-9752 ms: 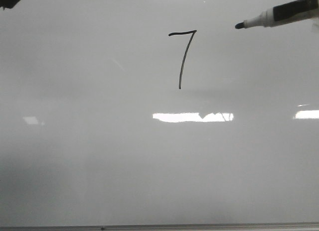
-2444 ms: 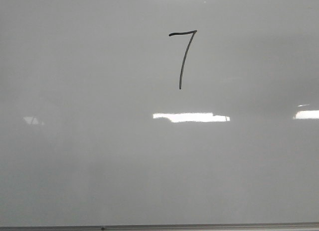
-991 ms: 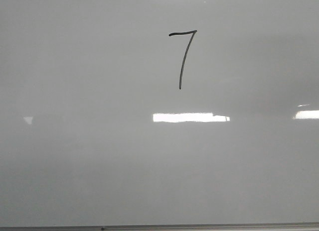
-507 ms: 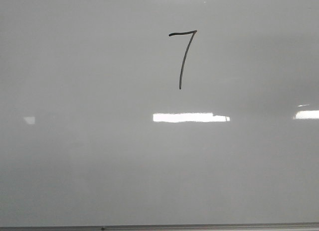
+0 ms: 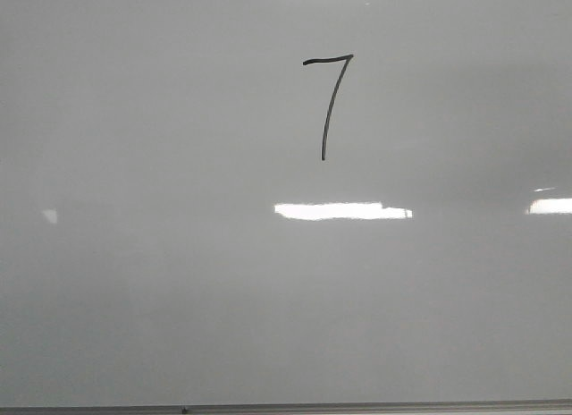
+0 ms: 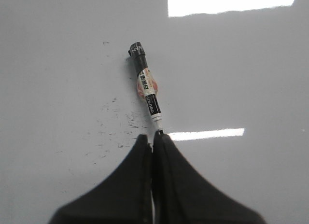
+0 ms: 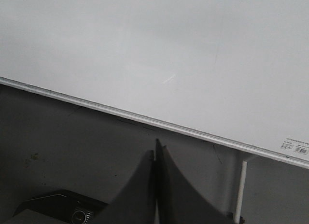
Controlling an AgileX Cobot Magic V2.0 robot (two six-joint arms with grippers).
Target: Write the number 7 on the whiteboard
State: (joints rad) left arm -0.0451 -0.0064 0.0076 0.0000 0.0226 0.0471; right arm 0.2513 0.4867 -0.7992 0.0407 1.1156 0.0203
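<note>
Front view shows the 7 (image 5: 327, 105) finished on the whiteboard (image 5: 179, 281); left end effector (image 6: 154, 143) closed beside a marker (image 6: 146, 89), right end effector (image 7: 155, 155) closed, empty; nothing apparently remains.

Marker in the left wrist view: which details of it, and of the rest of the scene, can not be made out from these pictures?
- Marker, left wrist view: label print too small to read; its lower end is hidden behind the left gripper.
- Sticker on the whiteboard, right wrist view: text too small.
- Dark device, right wrist view: cut off by the picture edge, unidentifiable.
- Front view: both arms lie outside it; only the number 7 shows.
</note>
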